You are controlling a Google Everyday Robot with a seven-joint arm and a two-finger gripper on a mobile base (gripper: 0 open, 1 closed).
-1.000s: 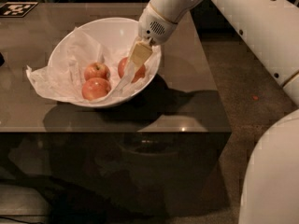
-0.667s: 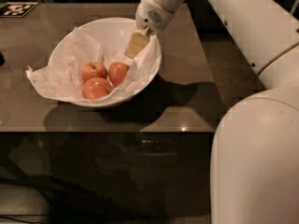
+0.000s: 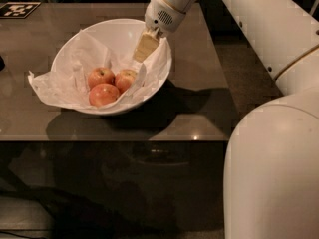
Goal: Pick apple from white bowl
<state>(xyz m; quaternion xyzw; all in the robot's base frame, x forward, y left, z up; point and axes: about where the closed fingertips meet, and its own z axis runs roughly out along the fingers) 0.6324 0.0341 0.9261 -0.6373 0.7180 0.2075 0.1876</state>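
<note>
The gripper [image 3: 145, 47] hangs over the right inner wall of the white bowl [image 3: 111, 30], its tan tip tilted down toward the fruit - whether it is spread or pressed together cannot be told. 3 apples lie clustered at the bottom of the bowl on crumpled white paper [image 3: 56, 85]: the right apple [image 3: 125, 78], nearest the gripper but apart from it, the left apple [image 3: 100, 76] and the front apple [image 3: 103, 94]. Each is small, round and red-orange with a faint yellowish blush - near-identical. The bowl sits on a dark glossy table [image 3: 202, 101].
</note>
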